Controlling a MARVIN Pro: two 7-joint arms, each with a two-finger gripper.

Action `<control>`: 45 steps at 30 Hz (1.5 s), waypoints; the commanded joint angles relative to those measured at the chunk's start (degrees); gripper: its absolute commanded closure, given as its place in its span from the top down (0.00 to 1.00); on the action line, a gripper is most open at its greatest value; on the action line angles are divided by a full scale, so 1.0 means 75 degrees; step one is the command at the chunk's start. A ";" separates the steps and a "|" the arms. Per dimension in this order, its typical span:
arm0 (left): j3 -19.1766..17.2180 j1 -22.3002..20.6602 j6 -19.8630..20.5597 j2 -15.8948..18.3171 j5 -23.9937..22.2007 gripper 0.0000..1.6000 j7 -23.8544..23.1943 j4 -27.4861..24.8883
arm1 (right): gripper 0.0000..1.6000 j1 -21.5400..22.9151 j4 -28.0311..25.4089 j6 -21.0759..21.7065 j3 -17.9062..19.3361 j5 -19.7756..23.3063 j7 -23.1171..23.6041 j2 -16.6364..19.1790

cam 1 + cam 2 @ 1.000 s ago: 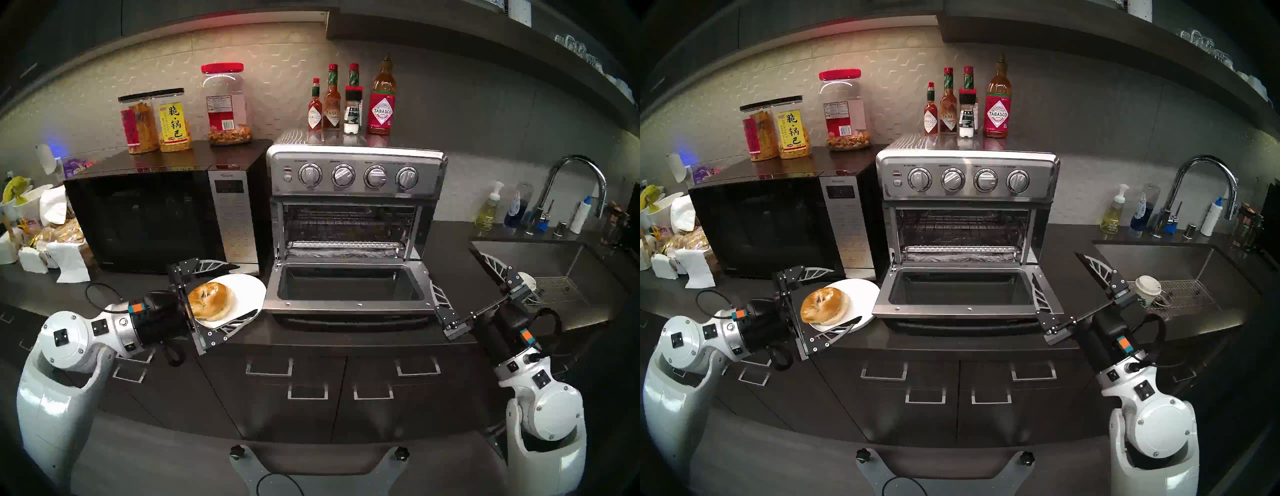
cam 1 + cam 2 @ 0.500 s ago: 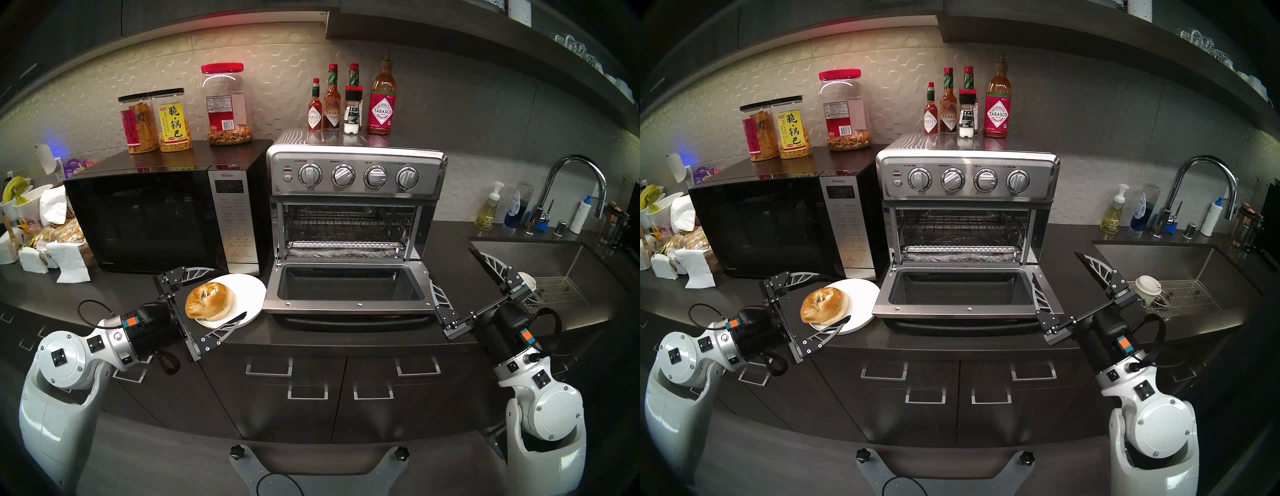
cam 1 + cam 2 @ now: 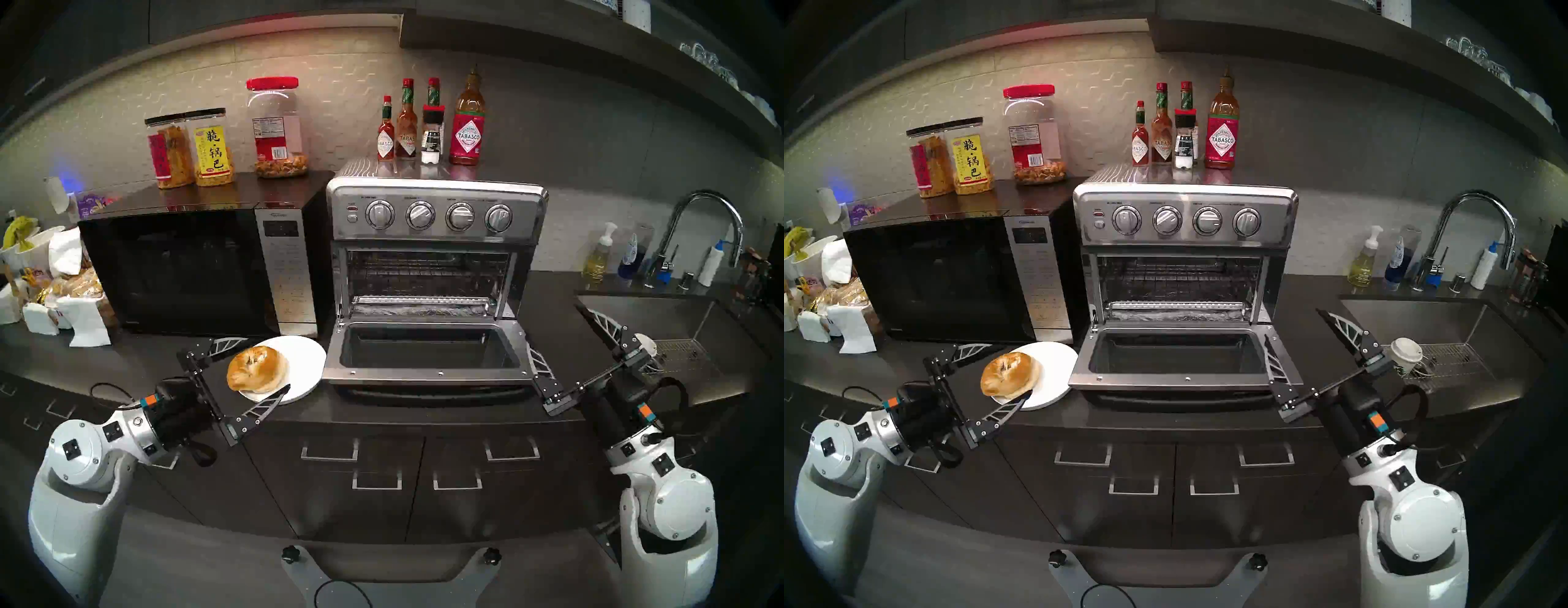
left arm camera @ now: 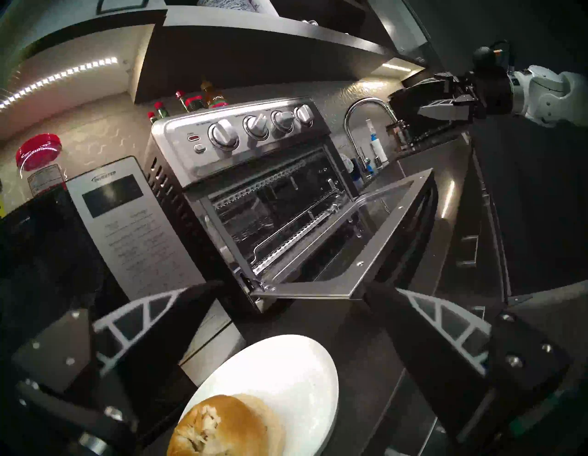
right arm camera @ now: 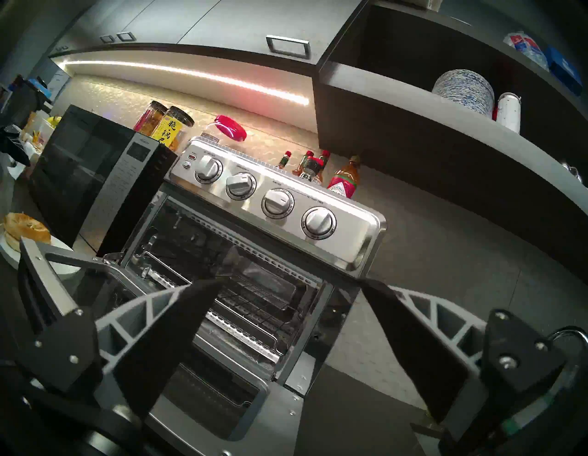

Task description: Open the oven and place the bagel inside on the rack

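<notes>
I see the round golden-brown sliced bagel (image 3: 257, 369) lying flat on the round white plate (image 3: 306, 356), on the dark desk (image 3: 382, 409) just left of the boxy stainless-steel toaster oven (image 3: 437, 212). My left gripper (image 3: 266, 361) is wide open, nothing held: the far finger sits behind the bagel toward the black microwave (image 3: 178, 267), and the near finger's tip overlaps the plate's front edge. The bagel sits between the fingers near their tips; I can't tell whether they touch it.

The bagel is a ring with no long axis; crust up, hole up, pale lower half showing at the right edge.

The oven's glass door (image 3: 428, 354) is dropped flat toward me. The dark wire rack (image 3: 426, 276) spans the cavity, empty, above the foil-lined tray (image 3: 420, 306).

My right gripper (image 3: 564, 335) is wide open, empty, just right of the door's corner.

Readable: "TABASCO" on the large red-labelled sauce bottle (image 3: 467, 123); "INVERTER" on the microwave panel in the left wrist view; Chinese characters on the yellow-labelled snack jar (image 3: 211, 148).
</notes>
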 commanded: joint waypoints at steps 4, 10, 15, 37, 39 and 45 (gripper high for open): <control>-0.0377 -0.0033 0.0088 0.0104 -0.0237 1.00 -0.0081 0.0249 | 1.00 0.0044 -0.0170 -0.0048 -0.0007 0.0044 0.0015 0.0018; -0.0584 0.0058 0.0001 0.0155 -0.0215 1.00 -0.0216 0.0442 | 1.00 0.0044 -0.0170 -0.0049 -0.0006 0.0045 0.0017 0.0017; -0.0761 -0.0015 -0.0037 0.0279 -0.0151 1.00 -0.0330 0.0594 | 1.00 0.0045 -0.0170 -0.0049 -0.0006 0.0043 0.0017 0.0016; -0.1010 -0.0323 0.0116 0.0483 0.0129 1.00 -0.0511 0.1067 | 1.00 0.0044 -0.0171 -0.0049 -0.0005 0.0045 0.0020 0.0015; -0.1011 -0.0305 0.0114 0.0465 0.0168 1.00 -0.0491 0.1051 | 1.00 0.0044 -0.0171 -0.0049 -0.0005 0.0045 0.0020 0.0015; -0.1049 -0.0337 0.0033 0.0549 0.0332 1.00 -0.0511 0.1141 | 1.00 0.0045 -0.0171 -0.0049 -0.0005 0.0045 0.0020 0.0014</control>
